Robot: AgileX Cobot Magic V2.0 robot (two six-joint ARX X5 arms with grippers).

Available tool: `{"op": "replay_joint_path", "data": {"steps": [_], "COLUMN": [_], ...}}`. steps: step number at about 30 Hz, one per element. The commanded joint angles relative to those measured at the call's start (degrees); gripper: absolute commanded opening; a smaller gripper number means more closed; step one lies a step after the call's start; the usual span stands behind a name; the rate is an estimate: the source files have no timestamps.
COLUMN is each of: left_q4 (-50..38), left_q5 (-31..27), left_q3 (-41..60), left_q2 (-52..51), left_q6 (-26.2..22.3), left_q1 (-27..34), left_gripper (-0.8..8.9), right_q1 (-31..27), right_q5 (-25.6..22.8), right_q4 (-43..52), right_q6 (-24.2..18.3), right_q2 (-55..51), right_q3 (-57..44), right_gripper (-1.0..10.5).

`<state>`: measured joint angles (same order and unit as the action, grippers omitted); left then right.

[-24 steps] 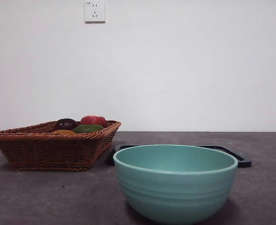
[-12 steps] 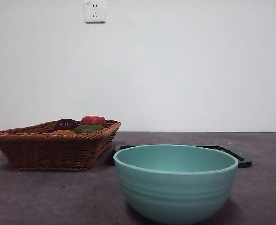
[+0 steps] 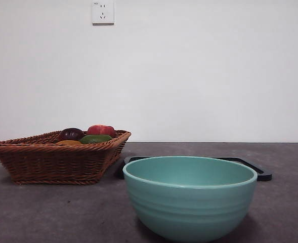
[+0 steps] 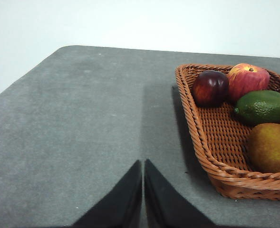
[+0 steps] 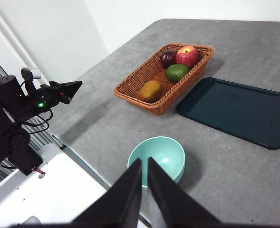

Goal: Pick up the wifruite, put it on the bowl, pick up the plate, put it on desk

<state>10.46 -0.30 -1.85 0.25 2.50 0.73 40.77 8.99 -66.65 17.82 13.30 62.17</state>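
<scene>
Beside the wicker basket (image 4: 235,142), above bare tabletop, the left gripper (image 4: 143,164) hangs with its two black jaws pressed together and nothing between them; the right gripper (image 5: 144,164) sits high over the near edge of the table, likewise clenched and empty, looking down on the whole layout. The wifruite (image 4: 271,148) lies in the near end of the basket, a rounded orange-brown fruit just beside the green fruit (image 4: 262,107), with the dark purple fruit (image 4: 210,88) and a red apple (image 4: 248,79) farther along; in the front view only a sliver of it shows above the woven rim. It looks firm, light and fairly smooth-skinned, so I judge it could roll or squirt out of a narrow pinch; taking it across its widest part from above, with jaws clear of the green neighbour and the basket wall, seems safest. The bowl (image 5: 157,157) stands empty and apart from the basket, glazed and probably heavy, likely to chip if struck. A dark flat tray (image 5: 235,110) lies behind the bowl, just beside the basket. The desk (image 3: 62,212) is matte grey with faint blotches and gives good footing. Behind it rises a plain white wall with a socket (image 3: 102,11).
</scene>
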Motion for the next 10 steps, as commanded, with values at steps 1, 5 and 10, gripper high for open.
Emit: {"op": "replay_joint_path", "data": {"steps": [1,5,10], "left_q4": [0.31,0.31,0.31], "left_q5": [-0.17,-0.17,-0.17], "left_q3": [1.18,1.18,1.18], "left_q2": [-0.07,-0.07,-0.07], "left_q6": [0.09,0.09,0.09], "left_q1": [0.11,0.11,0.11], "left_gripper": [0.07,0.07,0.07], "right_q1": [0.35,0.35,0.28], "right_q5": [-0.04,-0.04,-0.02], "right_q4": [0.57,0.59,0.61], "right_q6": [-0.48,-0.50,-0.48], "right_q2": [-0.09,-0.07,-0.09], "right_q3": [0.94,0.94,0.61], "right_gripper": [0.1,0.1,0.1]}}
